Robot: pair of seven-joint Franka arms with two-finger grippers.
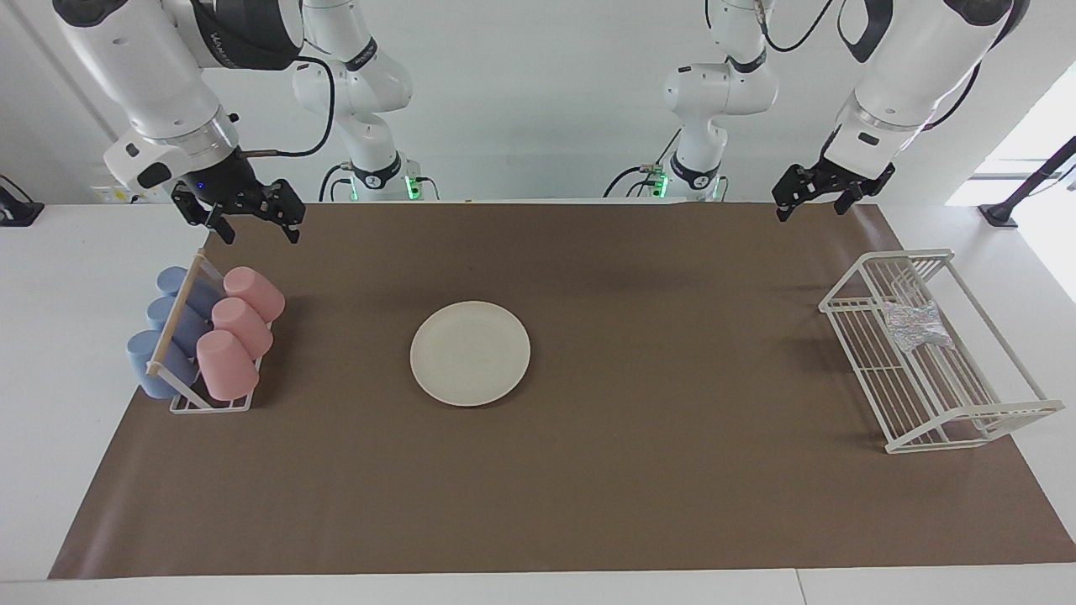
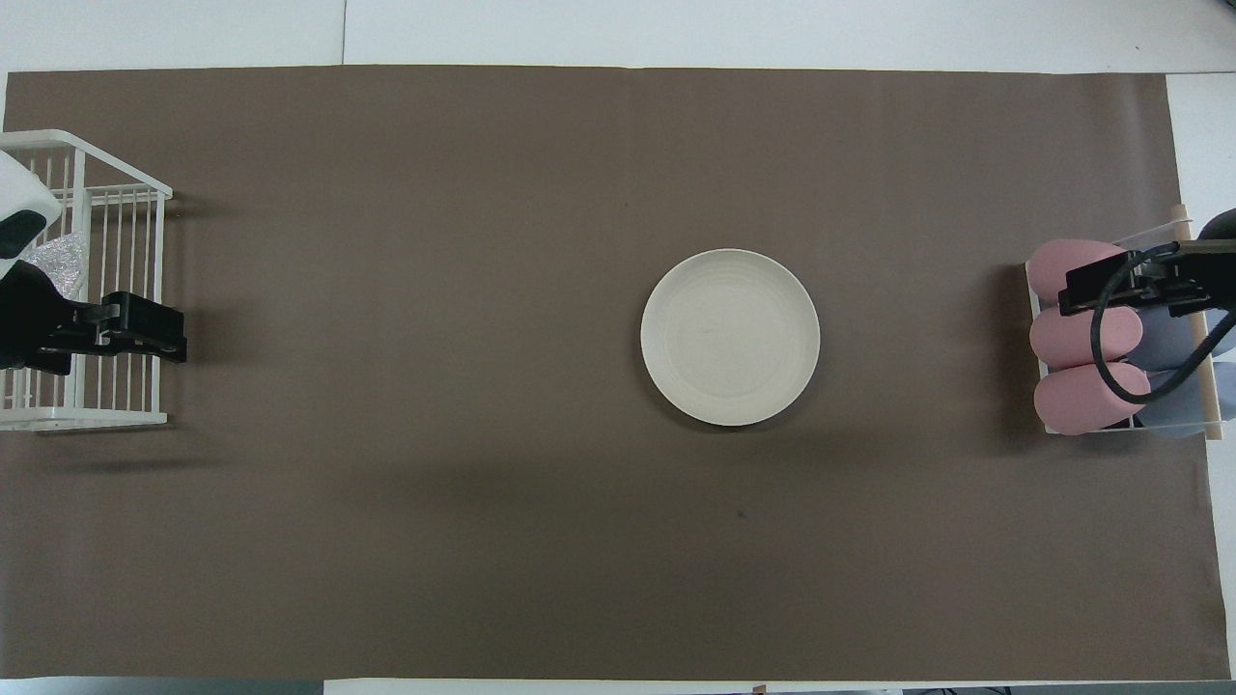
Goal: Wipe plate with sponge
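The cream-white plate [image 1: 470, 353] [image 2: 730, 337] lies flat and bare at the middle of the brown mat. The silvery speckled sponge [image 1: 916, 326] [image 2: 60, 266] rests inside the white wire rack [image 1: 851, 309] [image 2: 118, 205] at the left arm's end of the table. My left gripper [image 1: 811, 208] [image 2: 159, 328] hangs open and empty in the air by the rack's robot-side end, apart from the sponge. My right gripper [image 1: 261, 234] [image 2: 1077, 290] hangs open and empty above the cup holder, well away from the plate.
A small holder [image 1: 168, 328] with pink cups [image 1: 239, 332] [image 2: 1077, 338] and blue cups lying on their sides stands at the right arm's end. The brown mat [image 1: 588, 487] [image 2: 435, 483] covers most of the table around the plate.
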